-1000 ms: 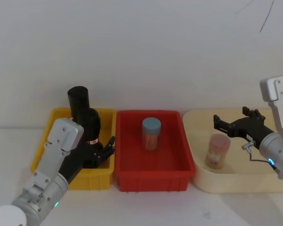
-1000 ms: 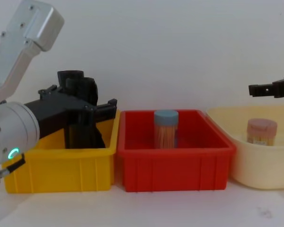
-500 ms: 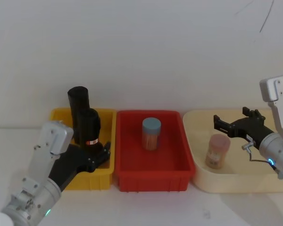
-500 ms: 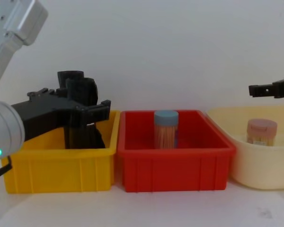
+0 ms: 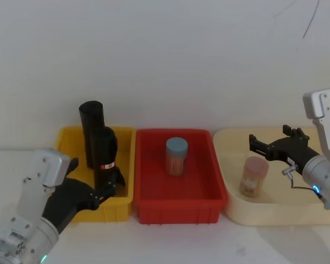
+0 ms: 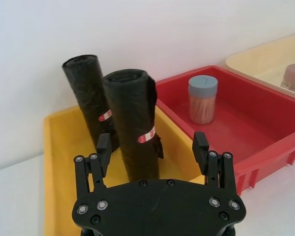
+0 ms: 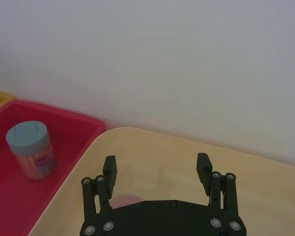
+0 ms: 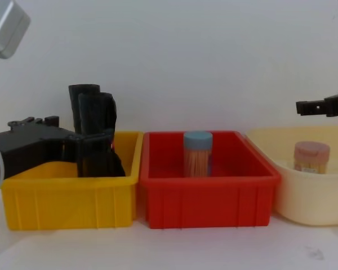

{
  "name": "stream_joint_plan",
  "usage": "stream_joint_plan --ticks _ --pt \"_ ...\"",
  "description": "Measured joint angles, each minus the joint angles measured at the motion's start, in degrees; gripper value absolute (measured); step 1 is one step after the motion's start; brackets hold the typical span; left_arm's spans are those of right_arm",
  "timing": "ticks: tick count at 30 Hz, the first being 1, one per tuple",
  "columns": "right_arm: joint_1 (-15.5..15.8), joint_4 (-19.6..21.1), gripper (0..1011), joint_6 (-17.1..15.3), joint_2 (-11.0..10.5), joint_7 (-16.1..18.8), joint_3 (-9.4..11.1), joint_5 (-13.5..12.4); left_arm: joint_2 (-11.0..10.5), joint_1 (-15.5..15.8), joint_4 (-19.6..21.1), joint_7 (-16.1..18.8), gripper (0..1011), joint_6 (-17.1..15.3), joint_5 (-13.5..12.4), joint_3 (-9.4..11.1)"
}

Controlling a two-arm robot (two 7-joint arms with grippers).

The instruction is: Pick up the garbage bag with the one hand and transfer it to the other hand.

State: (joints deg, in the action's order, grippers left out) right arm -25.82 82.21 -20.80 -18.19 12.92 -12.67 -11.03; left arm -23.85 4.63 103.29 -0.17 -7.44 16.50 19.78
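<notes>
upright toward the right side of the yellow bin (image 6: 54,162) stands the bag (image 6: 132,123), with a slimmer roll (image 6: 86,93) just behind it. your left gripper (image 6: 152,143) hangs spread and empty just short of it. close off-centre and you could clip the roll or tip the bag, and glossy plastic may slip. your right gripper (image 7: 156,164) hangs spread over the tray (image 5: 231,209).

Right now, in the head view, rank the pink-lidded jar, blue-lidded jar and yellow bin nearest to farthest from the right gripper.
From the right gripper:
1. Pink-lidded jar, in the cream tray, on the right.
2. Blue-lidded jar, in the middle red bin.
3. Yellow bin, far left.
</notes>
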Motion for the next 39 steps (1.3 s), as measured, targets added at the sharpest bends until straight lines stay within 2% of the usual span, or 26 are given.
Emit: stream_joint_plan --ticks 5,13,24,39 --pt "0.0 0.0 999 0.0 0.0 0.0 0.0 0.0 0.1 0.0 -0.1 0.1 1002 -0.7 0.3 -0.8" --pt "0.0 0.0 999 0.0 0.0 0.0 0.0 0.0 0.3 1.9 -2.5 -1.3 1002 -2.2 1.3 -1.7" --pt "0.0 0.0 999 0.0 0.0 0.0 0.0 0.0 0.4 6.9 -8.8 -6.7 1002 -3.8 3.1 -1.7" --pt "0.0 0.0 999 0.0 0.0 0.0 0.0 0.0 1.5 13.8 -17.2 -15.2 1002 -4.0 4.8 -0.1"
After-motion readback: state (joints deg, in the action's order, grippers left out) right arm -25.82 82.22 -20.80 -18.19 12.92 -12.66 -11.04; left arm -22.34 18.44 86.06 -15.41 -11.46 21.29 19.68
